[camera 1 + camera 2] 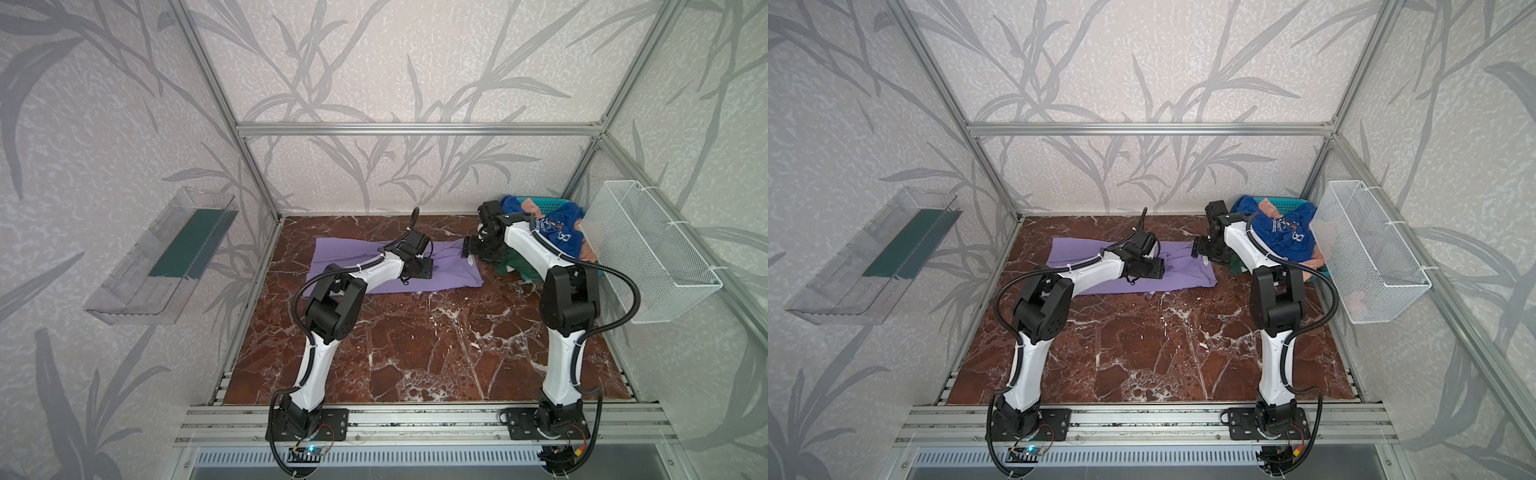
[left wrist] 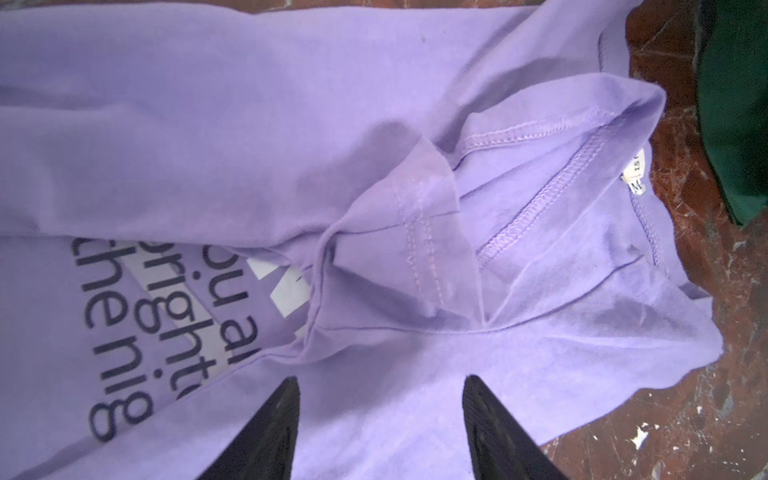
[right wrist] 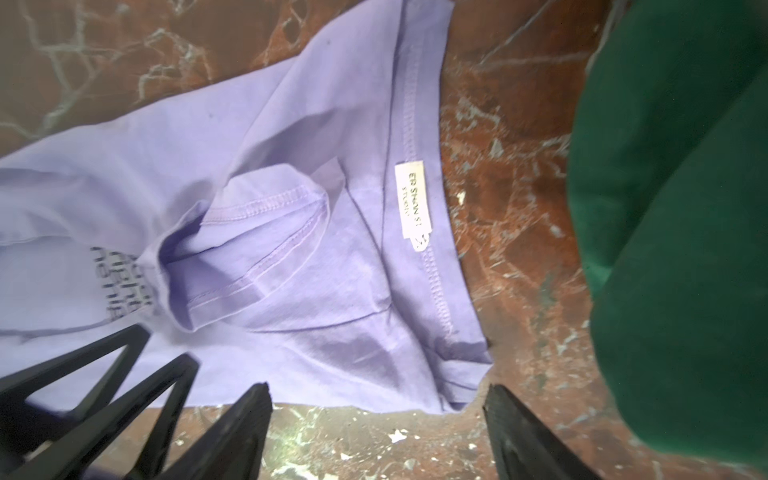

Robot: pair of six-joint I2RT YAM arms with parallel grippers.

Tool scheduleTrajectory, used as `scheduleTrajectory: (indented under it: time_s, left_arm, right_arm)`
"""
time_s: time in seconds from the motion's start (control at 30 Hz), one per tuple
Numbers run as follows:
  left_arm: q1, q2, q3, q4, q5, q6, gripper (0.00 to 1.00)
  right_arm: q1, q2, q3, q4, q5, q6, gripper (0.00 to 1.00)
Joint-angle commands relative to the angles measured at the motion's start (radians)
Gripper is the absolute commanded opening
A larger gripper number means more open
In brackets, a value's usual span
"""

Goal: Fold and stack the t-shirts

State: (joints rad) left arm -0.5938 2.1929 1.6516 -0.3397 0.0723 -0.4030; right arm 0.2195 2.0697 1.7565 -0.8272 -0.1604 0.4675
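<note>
1. Standing at the open side, I see the lavender shirt (image 1: 336,259) lying across the red marble table (image 1: 415,353). It sits toward the back and left of centre, with its collar end to the right.
2. One sleeve (image 2: 419,232) is folded in over the chest, partly covering the dark lettering (image 2: 124,332). The white neck label (image 3: 413,199) faces up inside the collar.
3. The left gripper (image 2: 380,380) is over the middle of that shirt. Its fingers are spread apart, with flat purple cloth showing between them and nothing pinched. I cannot tell whether the tips touch the fabric.
4. The right gripper (image 3: 378,388) is at the collar end. Its fingers are also held wide, over bare marble just beside the shirt's corner, and they grip nothing.
5. The dark green shirt (image 3: 685,208) lies bunched just to the right of the lavender one, with a strip of marble between them. In both top views part of it is hidden behind the right arm.
6. The royal blue shirt (image 1: 561,232) with white print is heaped on top of the teal basket (image 1: 552,201) in the back right corner. The peach shirt (image 1: 1266,205) pokes out around it.
</note>
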Motion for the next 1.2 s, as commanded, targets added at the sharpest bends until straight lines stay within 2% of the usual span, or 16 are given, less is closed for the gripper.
scheduleTrajectory:
  time_s: [0.0,0.17,0.33,0.47,0.77,0.93,1.17]
  left_arm:
    - [-0.016,0.051,0.069,-0.058,-0.025,0.054,0.63]
    - [-0.02,0.131,0.176,-0.095,-0.071,0.084,0.63]
    - [-0.019,0.199,0.277,-0.111,-0.141,0.104,0.65]
    - [-0.007,0.231,0.337,-0.109,-0.163,0.068,0.67]
    - [0.047,0.277,0.422,-0.122,-0.1,-0.031,0.68]
    - [0.086,0.317,0.482,-0.13,-0.047,-0.1,0.68]
    - [0.111,0.378,0.592,-0.192,-0.035,-0.113,0.69]
  right_arm:
    - [-0.02,-0.013,-0.092,0.12,-0.096,0.043,0.81]
    - [-0.035,-0.001,-0.2,0.191,-0.139,0.052,0.8]
    - [-0.038,0.077,-0.176,0.118,-0.063,0.003,0.79]
    - [-0.039,0.093,-0.197,0.113,-0.024,-0.004,0.79]
    - [-0.039,0.126,-0.19,0.076,0.031,-0.036,0.75]
    - [-0.037,0.138,-0.179,0.048,0.061,-0.036,0.62]
    - [-0.037,0.123,-0.2,0.046,0.072,-0.044,0.6]
